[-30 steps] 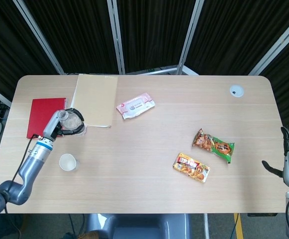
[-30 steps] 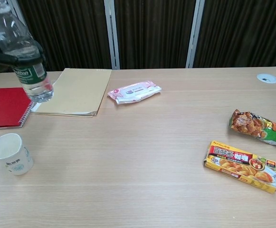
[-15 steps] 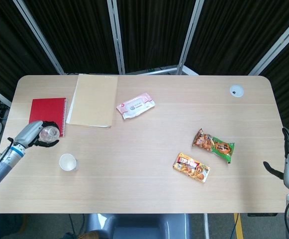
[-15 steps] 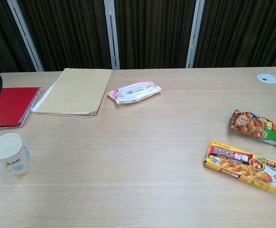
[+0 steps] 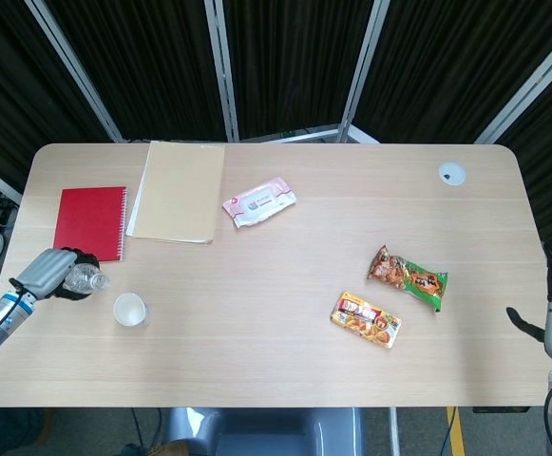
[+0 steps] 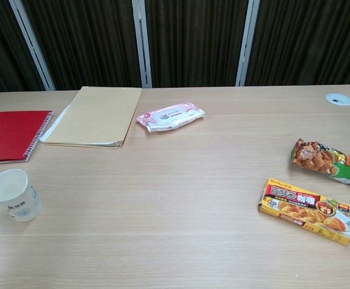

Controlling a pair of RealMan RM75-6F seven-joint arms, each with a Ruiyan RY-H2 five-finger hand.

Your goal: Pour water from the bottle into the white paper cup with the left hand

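Beside the cup (image 5: 130,310), left robot hand (image 5: 49,272) grips bottle (image 5: 84,279); contents unclear.

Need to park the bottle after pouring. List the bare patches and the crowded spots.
Bare: the middle, between wipes pack, paper cup and curry box; also the front edge. Crowded: left end, where red notebook, tan folder, cup and left hand with bottle cluster.

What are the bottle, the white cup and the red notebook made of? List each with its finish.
Bottle: looks like clear, glossy plastic; the table shows through it where the left hand holds it.
White cup: apparently matte paper, with a rolled rim and faint print.
Red notebook: smooth card or plastic cover, hard to tell which, with a wire spiral along one edge.
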